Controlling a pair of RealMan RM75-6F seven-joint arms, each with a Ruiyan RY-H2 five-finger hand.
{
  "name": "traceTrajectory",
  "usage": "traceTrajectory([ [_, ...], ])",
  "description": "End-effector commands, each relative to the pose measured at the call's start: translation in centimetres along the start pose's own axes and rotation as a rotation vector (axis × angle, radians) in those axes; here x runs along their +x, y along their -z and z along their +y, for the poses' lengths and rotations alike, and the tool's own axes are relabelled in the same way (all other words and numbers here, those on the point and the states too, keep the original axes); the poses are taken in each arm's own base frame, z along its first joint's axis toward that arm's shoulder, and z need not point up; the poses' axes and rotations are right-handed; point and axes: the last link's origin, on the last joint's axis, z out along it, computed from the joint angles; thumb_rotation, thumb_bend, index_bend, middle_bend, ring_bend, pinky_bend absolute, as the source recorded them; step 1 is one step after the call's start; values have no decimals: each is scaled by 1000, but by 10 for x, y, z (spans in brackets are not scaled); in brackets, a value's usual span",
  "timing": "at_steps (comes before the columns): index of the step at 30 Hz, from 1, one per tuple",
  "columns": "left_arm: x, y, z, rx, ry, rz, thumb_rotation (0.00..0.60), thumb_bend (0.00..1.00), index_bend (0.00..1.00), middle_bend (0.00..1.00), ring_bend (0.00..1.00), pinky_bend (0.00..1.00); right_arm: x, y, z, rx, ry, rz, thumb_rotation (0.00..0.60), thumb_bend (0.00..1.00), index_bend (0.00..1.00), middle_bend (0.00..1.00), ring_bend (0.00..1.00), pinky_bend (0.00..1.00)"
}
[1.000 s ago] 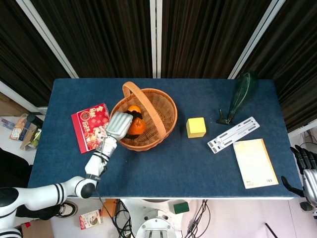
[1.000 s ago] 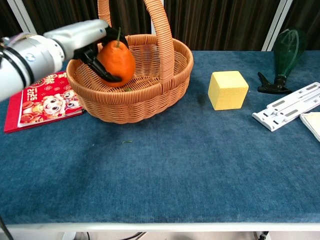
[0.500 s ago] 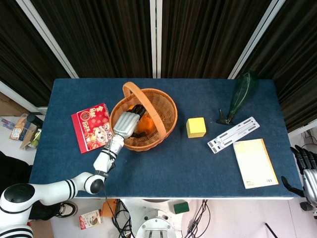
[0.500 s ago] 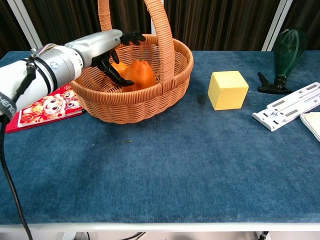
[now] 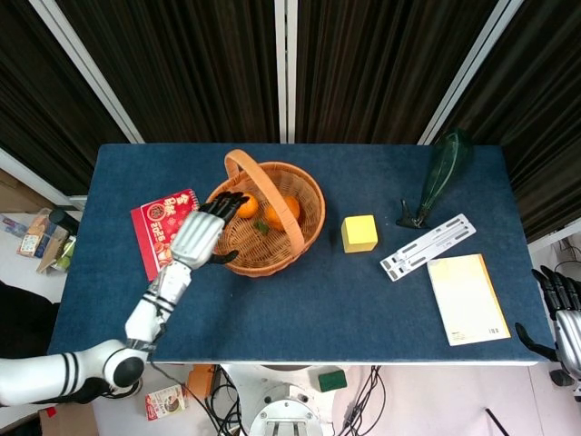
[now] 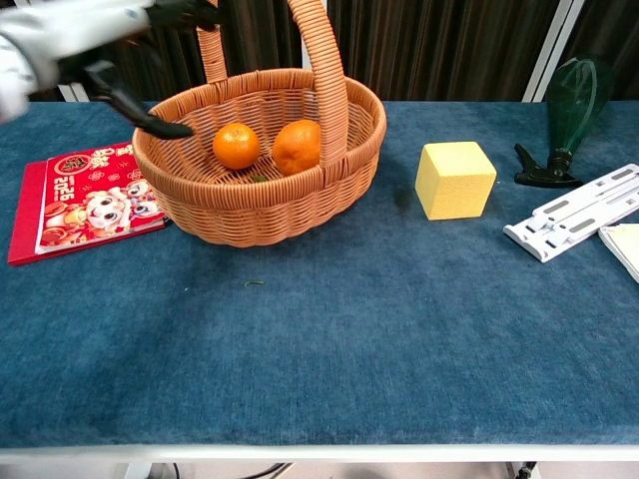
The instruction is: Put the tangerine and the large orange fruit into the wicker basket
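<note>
A small tangerine [image 6: 237,145] and the large orange fruit [image 6: 298,146] lie side by side inside the wicker basket [image 6: 260,205]. From above, the large orange fruit [image 5: 283,211] sits under the arched handle of the basket [image 5: 272,259], the tangerine to the left of it. My left hand [image 5: 200,238] hovers above the basket's left rim, fingers spread, holding nothing; the chest view shows this left hand [image 6: 125,60] blurred at the top left. My right hand [image 5: 565,318] hangs off the table's right edge, fingers apart and empty.
A red printed booklet [image 5: 163,232] lies left of the basket. To its right are a yellow cube [image 5: 359,233], a green spray bottle [image 5: 439,174], a white bracket [image 5: 427,246] and a cream notebook [image 5: 467,298]. The blue table [image 5: 300,309] has open cloth in front.
My left hand has let go of the large orange fruit, which now rests in the basket beside the tangerine. The hand has lifted and drawn back to the left.
</note>
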Motion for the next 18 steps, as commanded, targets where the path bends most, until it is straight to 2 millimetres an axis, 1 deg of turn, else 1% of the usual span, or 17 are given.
traceTrajectory([
  [1,24,88,-27,99,-179,13,600,173,141,85,57,271,-1,0,-1,-1,3,0,600,327,0,0,0,0],
  [5,19,141,-47,164,-281,29,600,172,154,90,57,246,-1,0,-2,0,3,10,600,326,0,0,0,0],
  [8,10,175,-60,209,-310,45,600,172,172,101,57,231,-2,0,-3,0,7,8,600,327,0,0,0,0],
  [11,5,200,-70,245,-341,54,600,171,175,104,56,215,-3,1,-4,4,12,8,600,326,0,0,0,0],
  [14,3,215,-77,287,-336,63,600,170,169,104,47,201,-4,2,-6,9,16,8,600,326,0,0,0,0],
  [18,3,222,-81,295,-288,79,600,166,165,104,44,199,-5,2,-6,11,17,8,600,326,0,0,0,0],
])
